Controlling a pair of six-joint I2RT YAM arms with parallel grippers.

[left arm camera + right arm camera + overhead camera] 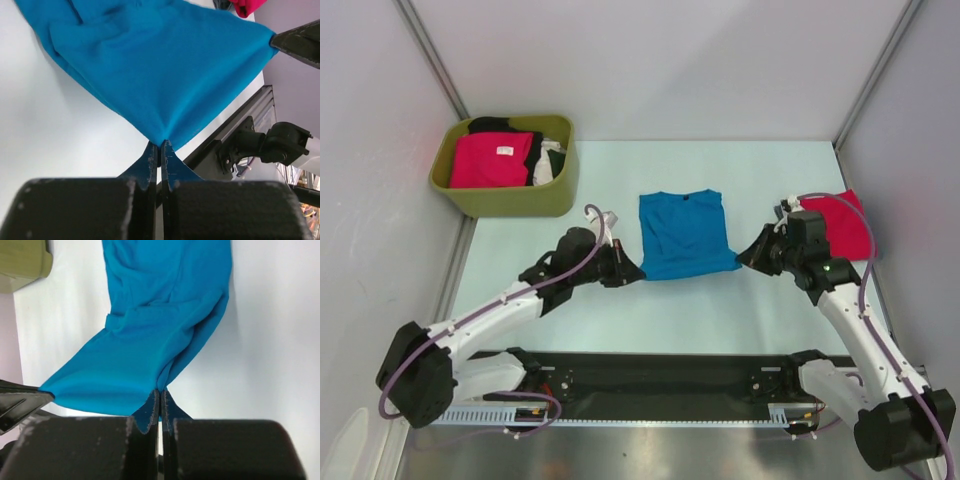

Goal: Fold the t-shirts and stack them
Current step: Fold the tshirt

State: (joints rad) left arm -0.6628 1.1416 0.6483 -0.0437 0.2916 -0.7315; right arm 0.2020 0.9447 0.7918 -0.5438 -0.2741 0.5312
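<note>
A bright blue t-shirt lies partly folded in the middle of the table. My left gripper is shut on its near left corner, the blue cloth pinched between the fingers. My right gripper is shut on the near right corner, and the blue shirt stretches away from its tips. A red t-shirt lies at the right, partly hidden behind my right arm. A crimson-pink t-shirt with a white label lies in the tub, with black and white cloth beside it.
An olive-green tub stands at the back left. Grey walls close in the table on the left, back and right. A black rail with the arm bases runs along the near edge.
</note>
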